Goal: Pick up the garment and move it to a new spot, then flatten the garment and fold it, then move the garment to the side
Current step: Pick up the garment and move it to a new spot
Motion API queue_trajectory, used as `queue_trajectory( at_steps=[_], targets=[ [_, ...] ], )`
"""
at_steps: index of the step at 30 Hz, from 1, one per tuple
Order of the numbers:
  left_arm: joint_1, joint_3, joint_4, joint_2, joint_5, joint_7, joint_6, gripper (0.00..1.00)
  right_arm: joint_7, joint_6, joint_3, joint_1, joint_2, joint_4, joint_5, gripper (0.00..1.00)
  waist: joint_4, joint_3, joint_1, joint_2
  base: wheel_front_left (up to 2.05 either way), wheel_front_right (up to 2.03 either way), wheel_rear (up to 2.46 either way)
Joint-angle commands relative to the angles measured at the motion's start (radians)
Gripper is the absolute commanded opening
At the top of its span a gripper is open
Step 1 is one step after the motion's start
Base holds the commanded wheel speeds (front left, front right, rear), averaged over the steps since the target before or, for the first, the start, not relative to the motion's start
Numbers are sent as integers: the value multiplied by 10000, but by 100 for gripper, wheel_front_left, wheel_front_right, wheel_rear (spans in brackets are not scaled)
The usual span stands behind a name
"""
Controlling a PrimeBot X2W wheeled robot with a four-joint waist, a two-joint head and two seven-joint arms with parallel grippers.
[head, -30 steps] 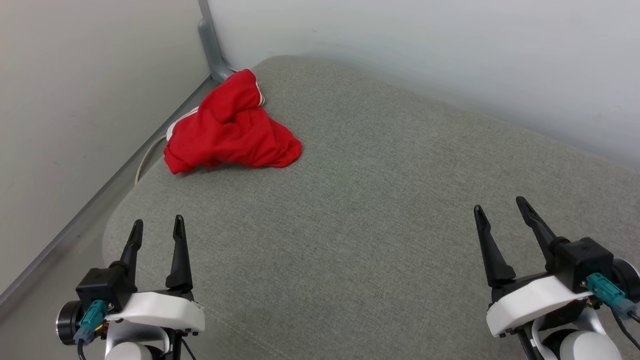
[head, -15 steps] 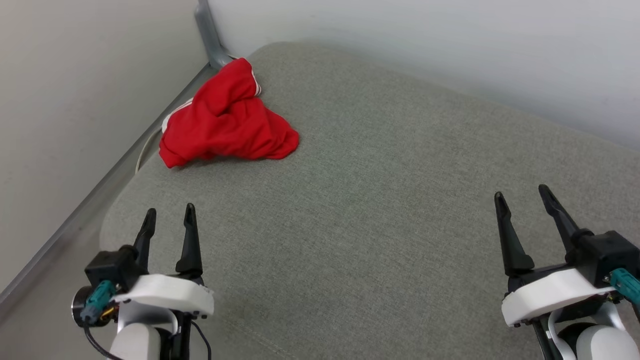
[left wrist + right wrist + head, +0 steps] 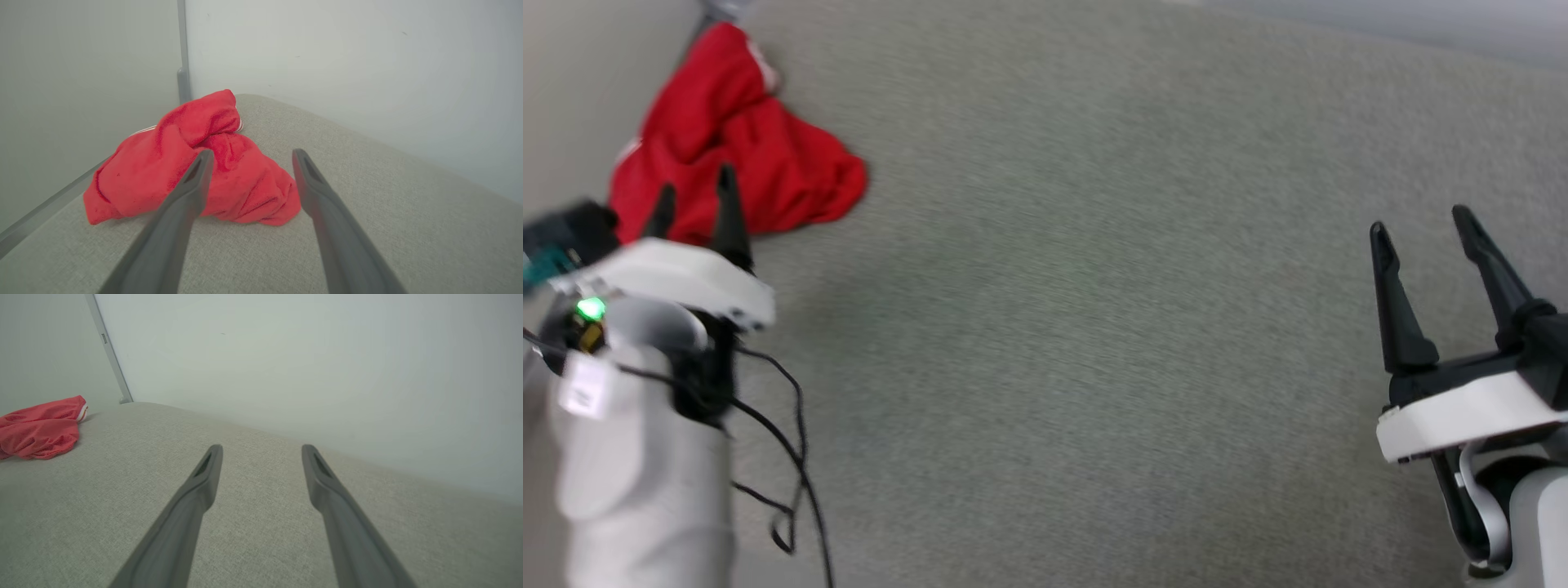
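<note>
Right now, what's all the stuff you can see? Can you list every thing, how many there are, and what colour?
garment: one, red with a bit of white trim, crumpled in a heap at the cushion's far left corner
cushion: one, grey fabric, lying under everything
walls: two, pale grey, meeting in a corner behind the garment
post: one, grey, standing in that corner
cables: a few, black, hanging beside the left forearm
light: one, green, glowing on the left wrist
left gripper: one, two dark fingers, open, pointing at the garment
right gripper: one, two dark fingers, open, over bare cushion on the right
</note>
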Motion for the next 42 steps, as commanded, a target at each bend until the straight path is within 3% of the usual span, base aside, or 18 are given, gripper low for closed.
queue_trajectory(
  at_steps=[1,7,16,19,22,27,28,29,35,42],
  targets=[
    [-417,99,84,253,-74,333,-19,100,-65,-7,-10,-282,-70,-29,66,100,-908,920,-2,0,0,0,0],
    [-1842,437,905,1612,-553,2916,77,100,-245,-7,-42,-744,-46,-123,107,100,-1730,1814,-2,0,0,0,0],
    [-2699,924,1139,3347,-1007,7254,1076,100,-699,-7,-32,-1230,119,79,281,100,-2532,2924,-2,0,0,0,0],
    [-2517,1055,885,3613,-1109,8348,1440,100,-841,-7,-17,-1400,141,165,323,100,-2660,3192,-2,0,0,0,0],
    [-2122,1205,789,3478,-1427,9404,1778,100,-914,-7,10,-1502,139,240,336,100,-2755,3356,-2,0,0,0,0],
    [-1443,1105,799,3274,-1657,10431,1863,100,-950,-7,34,-1675,75,291,361,100,-2803,3467,-2,0,0,0,0],
    [-1371,1116,774,3223,-1674,10428,1868,60,-952,-7,22,-1709,42,308,348,100,-2789,3454,-2,0,0,0,0],
    [-1325,1129,772,3195,-1708,10391,1872,0,-949,-7,21,-1741,34,321,346,100,-2779,3426,-2,0,0,0,0],
    [-1293,1107,566,3504,-1483,9404,1518,0,-975,-7,33,-1609,42,519,368,100,-2631,2851,-2,0,0,0,0],
    [-2058,847,715,3990,-746,6486,894,0,-1057,-7,-71,-1197,199,812,440,100,-2333,1612,-2,0,0,0,0]
  ],
)
